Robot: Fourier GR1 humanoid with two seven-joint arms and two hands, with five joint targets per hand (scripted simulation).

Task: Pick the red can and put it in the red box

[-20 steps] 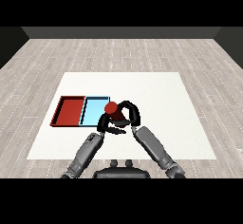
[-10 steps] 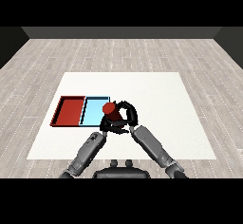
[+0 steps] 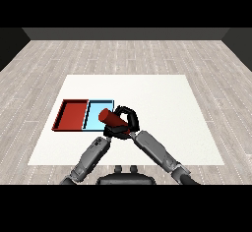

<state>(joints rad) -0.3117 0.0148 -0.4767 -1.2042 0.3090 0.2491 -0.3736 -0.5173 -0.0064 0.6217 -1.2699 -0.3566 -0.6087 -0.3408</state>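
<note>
The red can lies tilted on its side in my right hand, whose fingers curl round it above the right edge of the light blue tray. The red tray lies further left, beside the blue one. My left hand sits just below the can, largely hidden behind it and the right hand.
The two trays lie side by side at the left of the white table. Both forearms angle inward over the table's near edge.
The right hand has carried the can leftwards and tipped it from end-on to lying sideways, now over the blue tray's right edge.
</note>
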